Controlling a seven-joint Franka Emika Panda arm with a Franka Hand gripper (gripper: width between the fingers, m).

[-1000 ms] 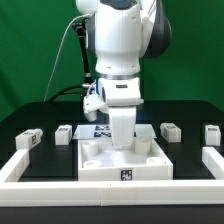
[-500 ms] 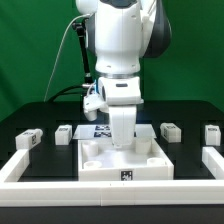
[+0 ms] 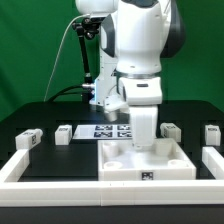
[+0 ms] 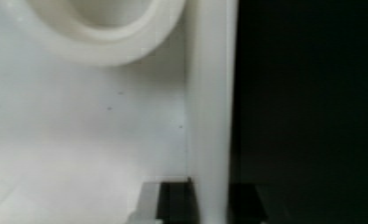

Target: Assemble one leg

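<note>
The big flat white square panel (image 3: 146, 165) with recessed corners lies at the front of the black table, a tag on its front face. My gripper (image 3: 146, 141) reaches down onto the panel's far edge. In the wrist view the two dark fingers (image 4: 176, 205) stand on either side of the panel's thin wall (image 4: 211, 120), so my gripper (image 4: 213, 200) is shut on it; a round recess (image 4: 101, 25) shows beside it. Several legs lie in a row behind: two at the exterior view's left (image 3: 27, 139) (image 3: 65, 133) and two at its right (image 3: 171, 131) (image 3: 212, 133).
The marker board (image 3: 108, 129) lies behind the panel, between the legs. Long white border rails run along the exterior view's left (image 3: 20, 165), front (image 3: 50, 192) and right (image 3: 212, 160). A black cable hangs behind the arm.
My arm has moved toward the exterior view's right, and the panel has slid with it. More of the marker board shows now. The legs have not moved.
</note>
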